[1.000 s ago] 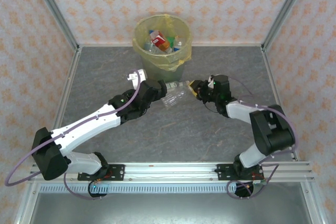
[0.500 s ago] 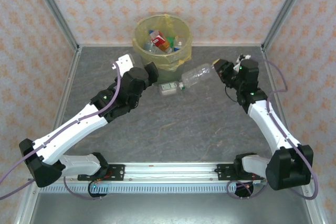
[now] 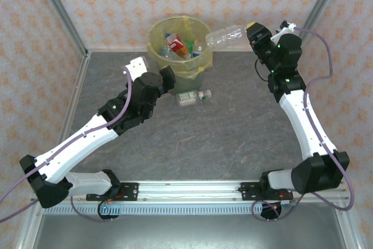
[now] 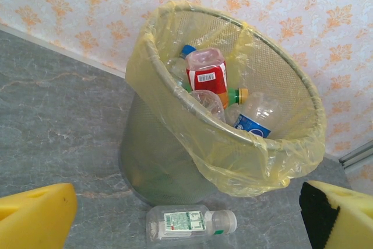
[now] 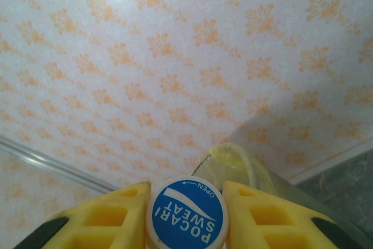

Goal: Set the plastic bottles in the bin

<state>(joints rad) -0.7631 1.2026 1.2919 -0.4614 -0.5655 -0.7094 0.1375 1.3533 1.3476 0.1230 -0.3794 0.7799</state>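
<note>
The bin [image 3: 175, 73], a mesh bucket with a yellow liner [image 4: 175, 115], holds several plastic bottles [image 4: 207, 74]. My right gripper [image 3: 252, 32] is shut on the blue cap [image 5: 186, 214] of a clear bottle [image 3: 224, 37], held level in the air just right of the bin's rim, base toward the bin. Another clear bottle with a white label [image 3: 191, 97] lies on the table against the bin's foot [image 4: 189, 223]. My left gripper [image 4: 186, 215] is open, its yellow fingers [image 4: 35, 217] wide to either side of that lying bottle and apart from it.
Grey stone-patterned table [image 3: 221, 138] with metal frame posts at the back corners [image 3: 317, 4]. Patterned wallpaper walls close behind the bin. The left arm [image 3: 105, 126] stretches diagonally across the left half of the table.
The right arm has lifted the clear bottle from the table centre up and back to beside the bin's rim. The left arm drew back leftward, leaving the labelled bottle on the table.
</note>
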